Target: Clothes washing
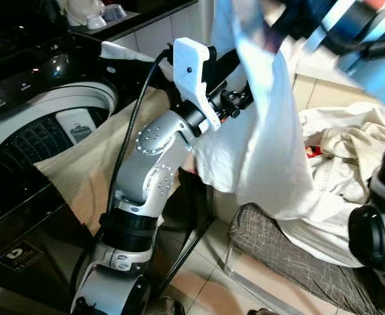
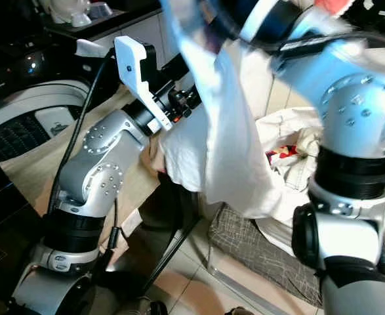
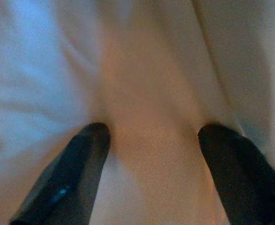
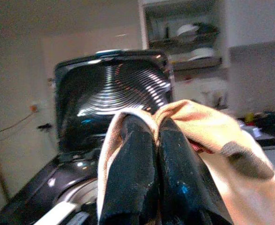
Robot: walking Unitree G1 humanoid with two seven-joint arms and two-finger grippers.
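Observation:
A large white garment [image 1: 264, 144] hangs in the air between the washing machine [image 1: 41, 131] and the laundry basket [image 1: 290, 256]. My right gripper [image 4: 156, 126] is raised high and shut on the garment's upper edge, with cloth bunched over both fingers. My left gripper [image 3: 151, 133] is open and pushed against the hanging cloth at mid height. Its fingers [image 3: 76, 159] stand apart with white fabric spread across the gap. In the eye views the garment hides the left fingertips. The top-loading washer's drum is open at my left, its dark lid [image 4: 109, 89] raised.
A beige cloth [image 1: 87, 170] drapes over the washer's front edge. A pile of cream clothes [image 1: 343, 151] with a bit of red lies in the white cloth basket on a grey checked seat. A counter with dishes [image 1: 94, 13] stands behind the washer.

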